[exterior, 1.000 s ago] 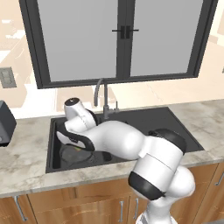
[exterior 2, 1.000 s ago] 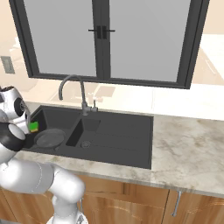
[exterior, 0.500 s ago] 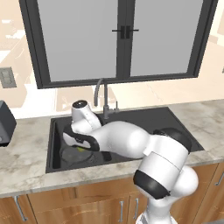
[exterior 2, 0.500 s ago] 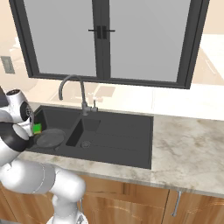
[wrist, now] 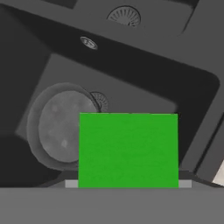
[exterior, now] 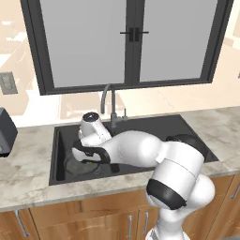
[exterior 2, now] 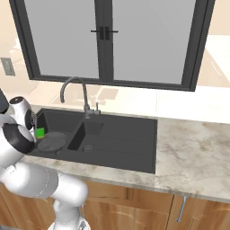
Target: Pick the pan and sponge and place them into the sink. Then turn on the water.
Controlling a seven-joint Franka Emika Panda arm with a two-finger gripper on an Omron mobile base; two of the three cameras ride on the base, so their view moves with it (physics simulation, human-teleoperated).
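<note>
the gripper [wrist: 127, 186] is clamped on the sponge [wrist: 127, 150] above the sink [wrist: 192, 94], poised to drop it beside the pan [wrist: 59, 127] already in the basin

Arm [exterior: 140, 150] bent low leftward; fingers closed on the sponge.

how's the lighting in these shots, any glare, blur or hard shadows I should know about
Left base view: even, flat light, some glare on the wall; the black sink reads dark, so the pan barely stands out. Right base view: sharp and evenly lit, with the sponge bright against the basin. Hand view: the sponge is flat green with no shading; the pan below looks soft and slightly blurred.
</note>
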